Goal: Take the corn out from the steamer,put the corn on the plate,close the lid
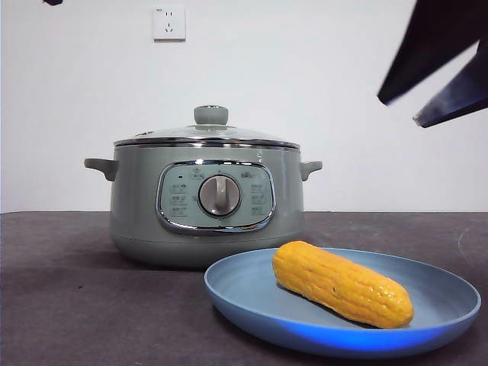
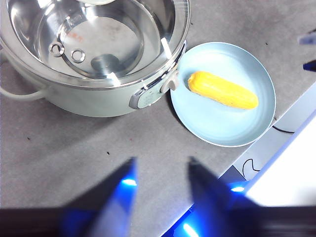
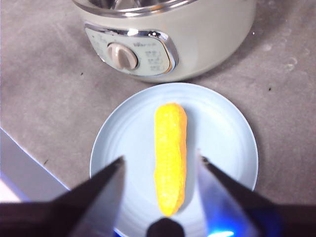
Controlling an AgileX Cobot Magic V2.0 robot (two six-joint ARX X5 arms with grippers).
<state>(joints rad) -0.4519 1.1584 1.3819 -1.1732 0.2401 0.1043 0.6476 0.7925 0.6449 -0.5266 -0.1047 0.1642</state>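
From my station, the nearest thing in the front view was the plate (image 1: 229,293), light blue and shallow, sitting on the dark grey table (image 1: 69,305) at the lower right. The corn (image 1: 341,284) lay flat inside it, slanting across the plate's middle, with nothing touching it.

The right gripper (image 3: 160,165) hung above the plate, and I saw its jaws spread apart, one on each side of the cob with clear space between them and the kernels. They held nothing. In the front view that arm showed as a dark, blurred shape at the upper right corner (image 1: 442,61), high above the plate.

Just behind the plate stood the steamer (image 1: 206,198), sage green, its chrome-framed panel and silver dial (image 1: 219,195) facing me and a small handle sticking out at each side. The plate's far rim sat right against its base. The lid (image 1: 207,134) rested on top, chrome rim seated all round and green knob upright at the centre.

The left gripper (image 2: 160,177) hovered over bare table beside the steamer, its jaws open and empty. Through its camera I looked down through the glass lid into the shiny bowl.

Farthest back was a white wall with a socket (image 1: 168,22).
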